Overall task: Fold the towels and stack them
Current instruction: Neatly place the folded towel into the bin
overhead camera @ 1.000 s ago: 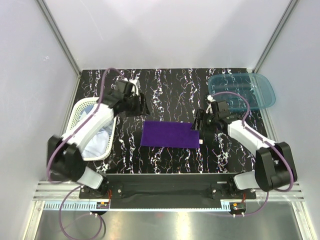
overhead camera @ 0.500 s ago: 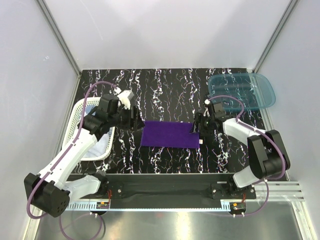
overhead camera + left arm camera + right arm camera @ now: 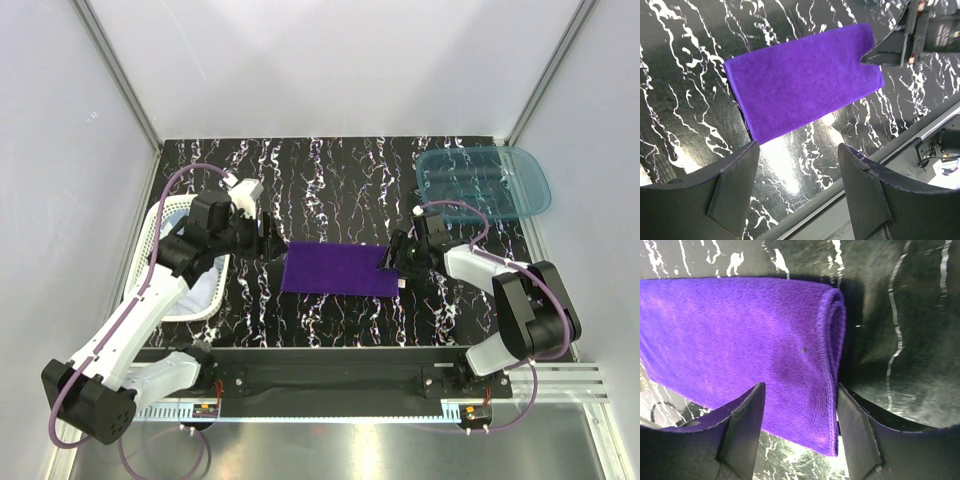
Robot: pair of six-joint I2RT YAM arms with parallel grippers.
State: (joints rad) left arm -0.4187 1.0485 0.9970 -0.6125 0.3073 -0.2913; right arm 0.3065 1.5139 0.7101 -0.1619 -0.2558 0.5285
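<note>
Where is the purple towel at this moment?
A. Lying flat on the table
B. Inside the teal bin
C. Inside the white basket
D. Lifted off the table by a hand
A: the purple towel lies flat on the dark table, apart from the white basket on the left and the teal bin at the far right.

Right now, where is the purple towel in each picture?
Top external: the purple towel lies flat in the middle of the table.
Left wrist: the towel sits upper middle, slanting up to the right.
Right wrist: the towel fills left and middle, folded edge on the right.
Shared landmark: the black, white-streaked table under it.
</note>
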